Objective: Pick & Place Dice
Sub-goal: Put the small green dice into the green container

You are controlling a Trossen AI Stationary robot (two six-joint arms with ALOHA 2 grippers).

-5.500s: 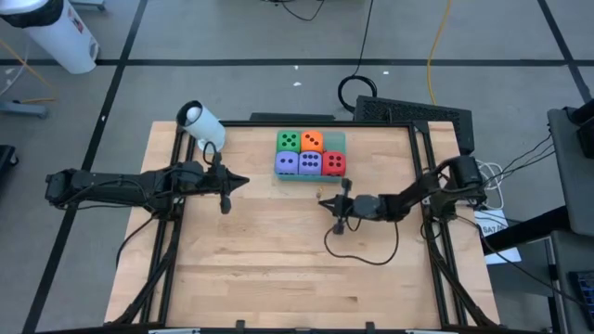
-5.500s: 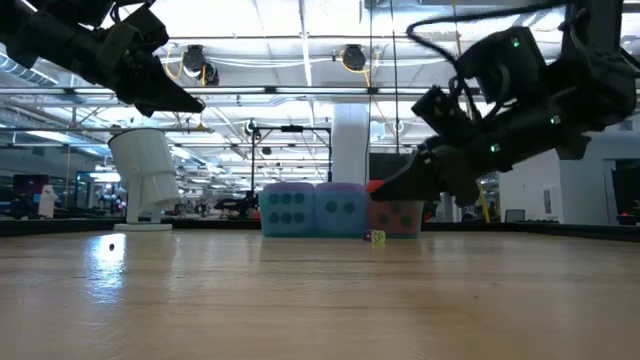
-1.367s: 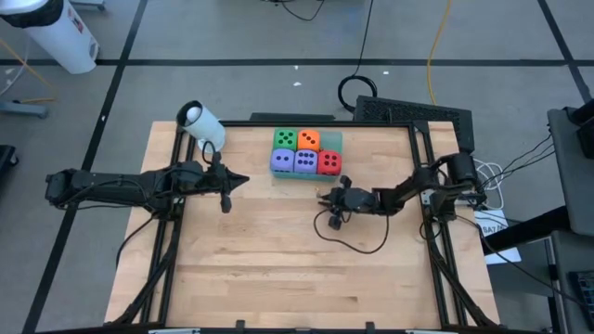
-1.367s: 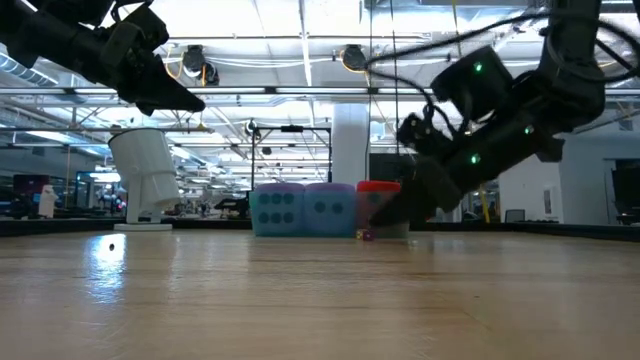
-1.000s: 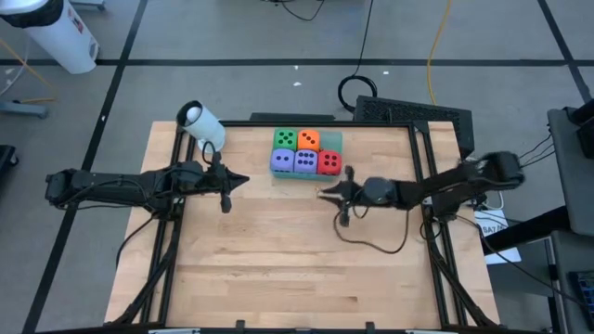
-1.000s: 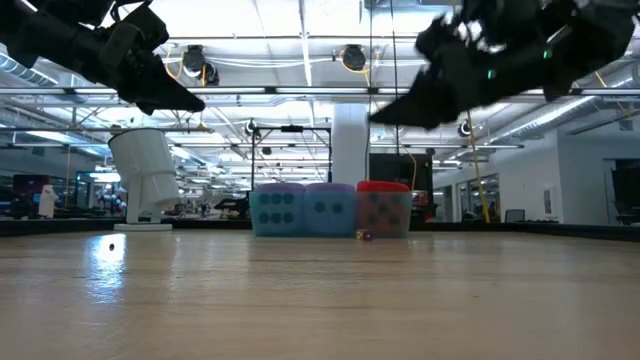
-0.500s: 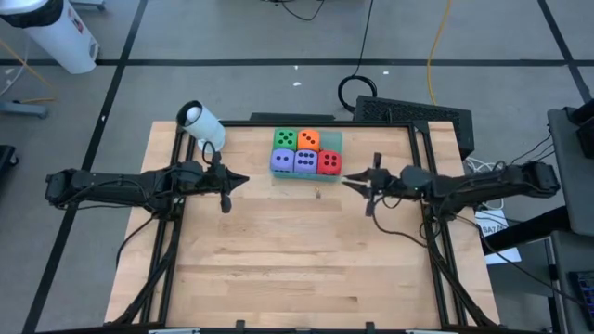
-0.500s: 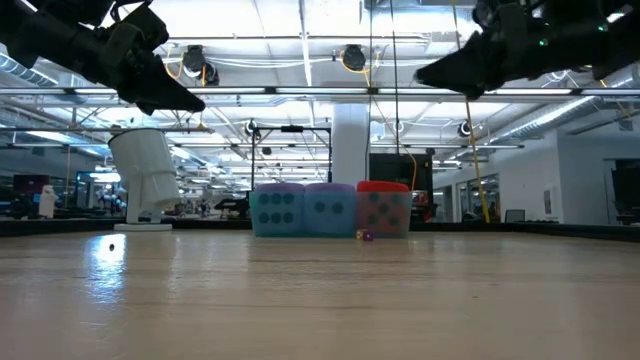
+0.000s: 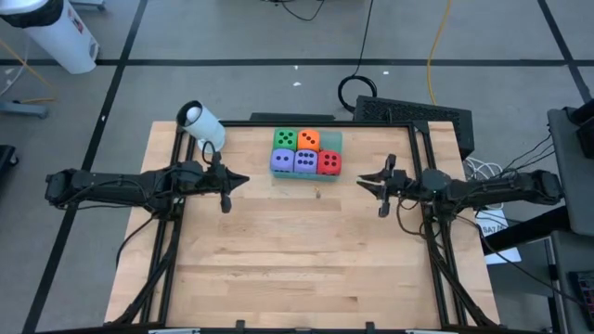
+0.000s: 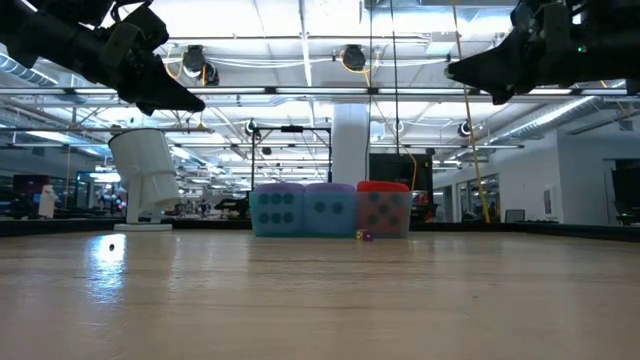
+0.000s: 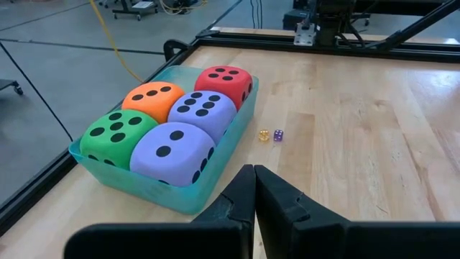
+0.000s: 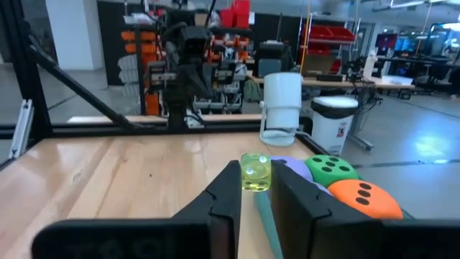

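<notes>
I get even, bright light from ceiling strips; the worktop [image 10: 300,300] shows a white glare patch near its left edge in the low view. Shadows are soft. The right wrist view's background looks blurred.

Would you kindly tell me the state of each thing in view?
right claw: shut on tiny yellow-green die, above the table
left claw: shut, empty
foam dice: five, packed in green tray
two tiny dice: loose on table beside tray
</notes>
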